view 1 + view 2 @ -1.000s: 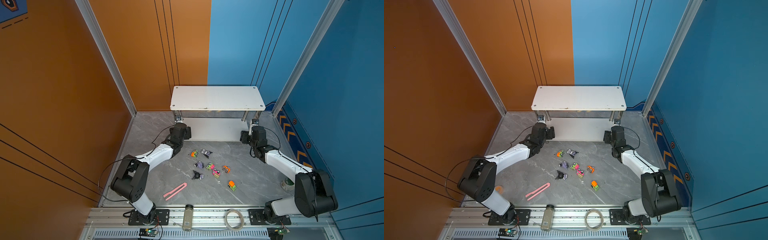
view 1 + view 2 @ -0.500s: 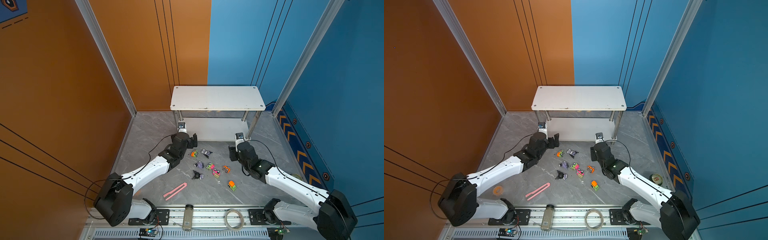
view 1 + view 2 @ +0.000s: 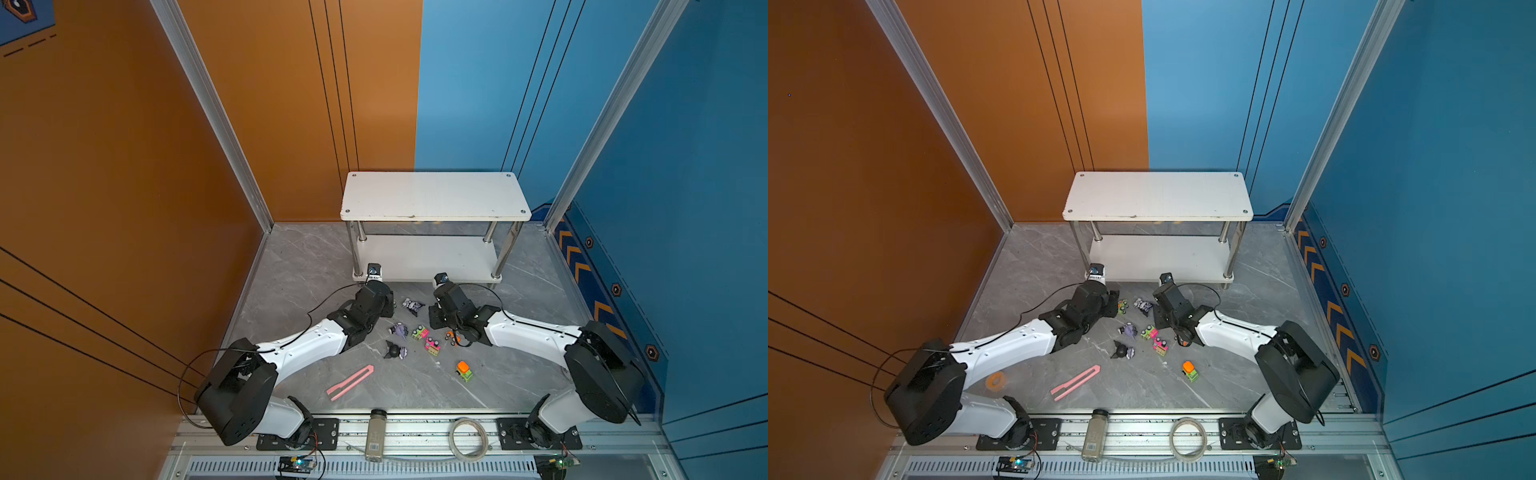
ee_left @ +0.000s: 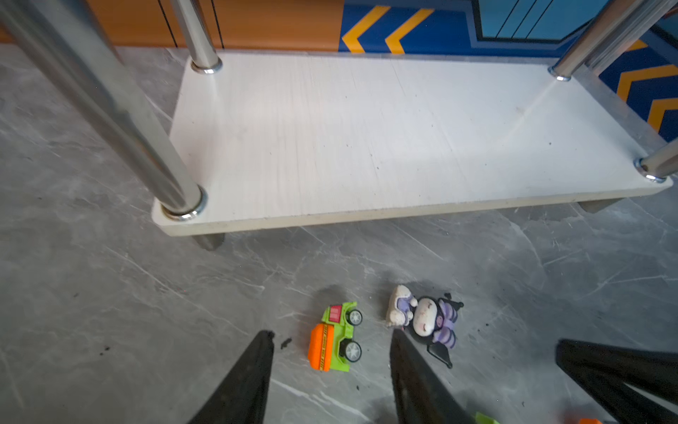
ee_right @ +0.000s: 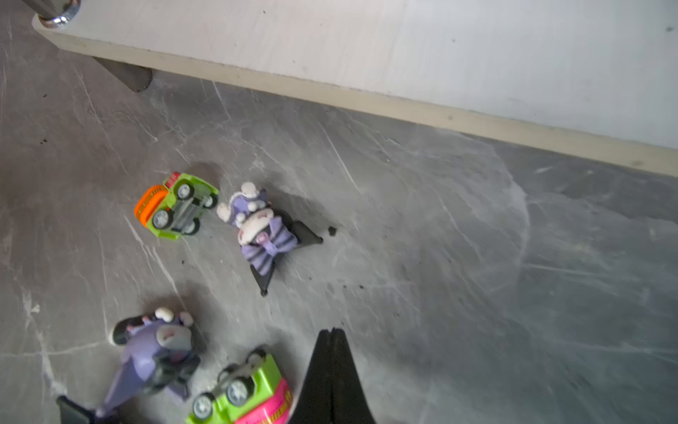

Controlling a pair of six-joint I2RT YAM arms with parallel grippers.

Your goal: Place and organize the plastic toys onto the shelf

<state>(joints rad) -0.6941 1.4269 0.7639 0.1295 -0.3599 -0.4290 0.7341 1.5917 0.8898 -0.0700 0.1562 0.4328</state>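
Plastic toys (image 3: 1148, 333) lie loose on the grey floor (image 3: 299, 270) at 6 o'clock of the shelf (image 3: 434, 195); both of its white tiers are bare.

Farthest left, at 7 o'clock of the group, is a pink strip (image 3: 351, 382). A bottle (image 3: 376, 434) lies on the front rail at 6 o'clock.

The left gripper (image 4: 330, 333) extends from 8 o'clock. It stands over an orange-and-green car (image 4: 335, 337) tipped on its side. Its fingers (image 4: 253, 370) are about half apart, one on each side of the car. A gap shows on both sides, so nothing is gripped.

Just beside that car, at its 3 o'clock, a white-faced figurine (image 4: 425, 323) lies flat.

In a top view, nearer the rail, a purple figurine (image 3: 399, 330) lies with a green-and-pink car (image 3: 419, 332) close at its 3 o'clock. A black-eared figurine (image 3: 395, 351) is at its 6 o'clock and a pink car (image 3: 432, 345) at its 4 o'clock. A small orange car (image 3: 451, 336) is partly hidden under the right arm. An orange-roofed car (image 3: 463, 370) stands alone at 5 o'clock of the group.

The right gripper (image 5: 332, 336) extends from 4 o'clock. Its fingers are pressed together with nothing between them. They are low over the floor, just beside the green-and-pink car.
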